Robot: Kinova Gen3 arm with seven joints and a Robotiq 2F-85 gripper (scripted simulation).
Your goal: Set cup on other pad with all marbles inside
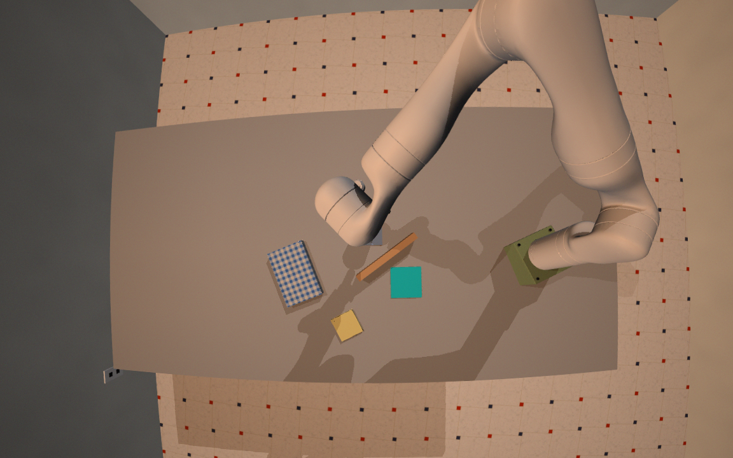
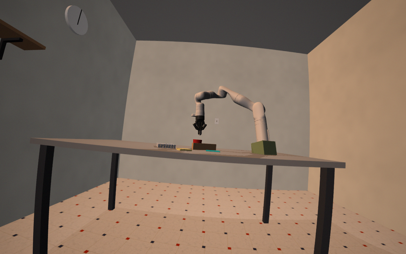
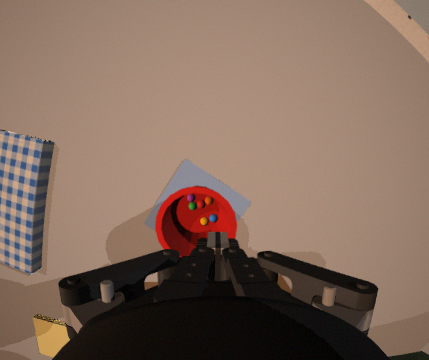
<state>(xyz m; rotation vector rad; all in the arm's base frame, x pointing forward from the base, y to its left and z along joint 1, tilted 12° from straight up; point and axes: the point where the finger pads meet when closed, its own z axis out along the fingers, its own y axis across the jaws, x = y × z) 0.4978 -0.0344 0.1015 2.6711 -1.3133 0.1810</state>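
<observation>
A red cup point(image 3: 174, 227) point(image 2: 197, 141) holding several coloured marbles point(image 3: 201, 207) stands upright on a grey-blue pad point(image 3: 188, 176) point(image 1: 377, 240). In the overhead view the arm hides the cup. My gripper point(image 3: 217, 244) point(image 2: 200, 128) is shut with nothing between its fingers, and it hangs pointing down a little way above the cup, apart from it. The teal pad point(image 1: 405, 282) point(image 2: 213, 151) lies on the other side of the wooden rail point(image 1: 388, 256) point(image 2: 204, 146), which lies between the two pads.
A blue checked box point(image 1: 294, 273) point(image 2: 166, 145) point(image 3: 8, 207) lies left of the cup. A yellow block point(image 1: 347, 326) point(image 2: 184, 149) point(image 3: 50, 334) lies near the table's front. The arm's olive base point(image 1: 523, 264) point(image 2: 263, 147) stands at the right.
</observation>
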